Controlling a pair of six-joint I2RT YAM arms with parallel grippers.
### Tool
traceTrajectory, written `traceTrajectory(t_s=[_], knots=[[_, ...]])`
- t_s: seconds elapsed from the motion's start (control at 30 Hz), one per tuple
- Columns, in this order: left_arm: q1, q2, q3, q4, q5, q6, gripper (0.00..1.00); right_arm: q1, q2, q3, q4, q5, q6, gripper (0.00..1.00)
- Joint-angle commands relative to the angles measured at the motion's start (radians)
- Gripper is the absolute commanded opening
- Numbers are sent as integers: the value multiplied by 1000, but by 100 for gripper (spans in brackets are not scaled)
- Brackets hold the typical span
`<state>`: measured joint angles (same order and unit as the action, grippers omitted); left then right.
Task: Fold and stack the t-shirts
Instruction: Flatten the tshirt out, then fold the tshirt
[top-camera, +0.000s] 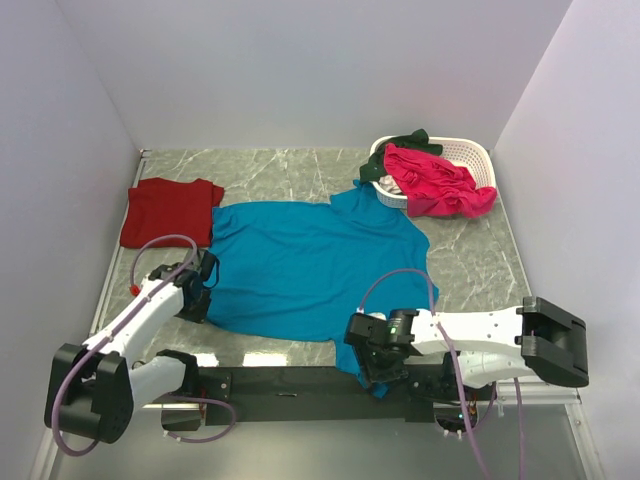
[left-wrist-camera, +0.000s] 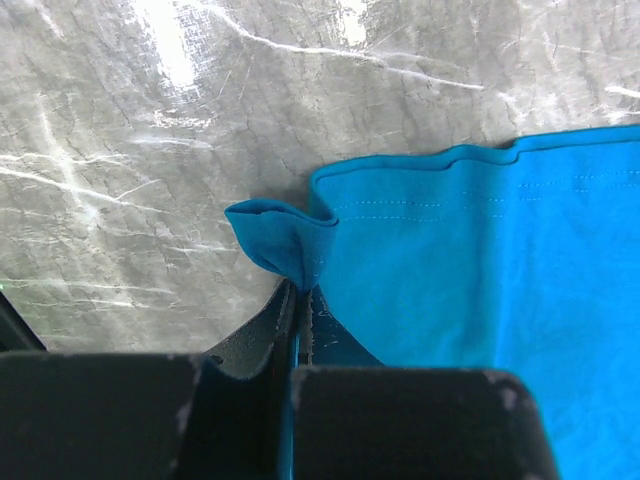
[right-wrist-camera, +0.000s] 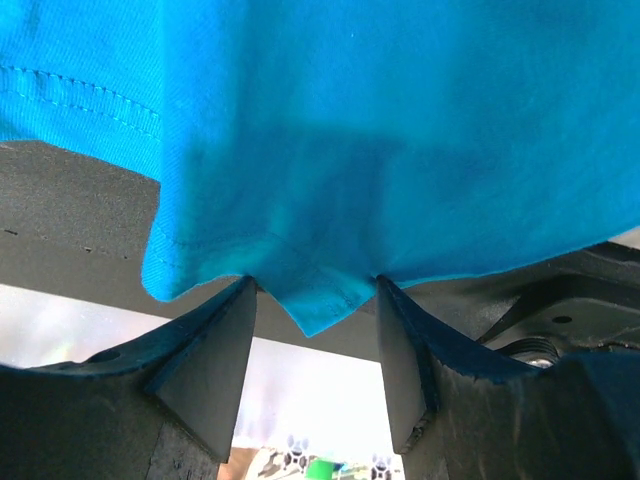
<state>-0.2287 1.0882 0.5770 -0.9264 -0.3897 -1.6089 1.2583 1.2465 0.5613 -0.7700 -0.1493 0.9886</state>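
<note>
From above, the teal-blue shirt (top-camera: 300, 260) lies spread flat across the middle of the table (top-camera: 470, 265), with its near right corner drooping over the black rail (top-camera: 290, 380) at the near edge. A dark red shirt (top-camera: 170, 210) sits folded at the far left, probably the base of the stack. The white basket (top-camera: 472, 155) at the far right holds a pink shirt (top-camera: 440, 185) and a dark green one (top-camera: 400, 143). The left gripper (top-camera: 200, 285) is at the shirt's left edge and the right gripper (top-camera: 375, 355) at its near right corner, so each arm has an end of one side to lift for a fold.

In the left wrist view, the left gripper (left-wrist-camera: 298, 300) is pressed together on a corner of the hem, which puckers just beyond the tips.

In the right wrist view, the right gripper (right-wrist-camera: 312, 282) is spread wide, with the hanging corner (its stitched hem visible) dipping between the tips. Whether the cloth touches either pad is hard to judge, but it looks unpinched.
</note>
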Motion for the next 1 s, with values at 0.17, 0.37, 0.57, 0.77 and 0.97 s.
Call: traceTrajectory(t_s=[0.17,0.37,0.57,0.77,0.97], knots=[[-1,-76,-19,-43,-12,1,1,119,-7,-77,20,134,200,57],[0,-82,-14,-37,-3,4,1,124,25,-92,49,132,206,43],[0,-80,-11,-32,-18,43,1,128,36,-51,-10,148,183,13],[-1,-117,-12,-30,-37,145,1,128,-42,92,-231,148,139,0],[-1,-126,15,-61,17,181,1,133,-142,241,-458,111,137,0]])
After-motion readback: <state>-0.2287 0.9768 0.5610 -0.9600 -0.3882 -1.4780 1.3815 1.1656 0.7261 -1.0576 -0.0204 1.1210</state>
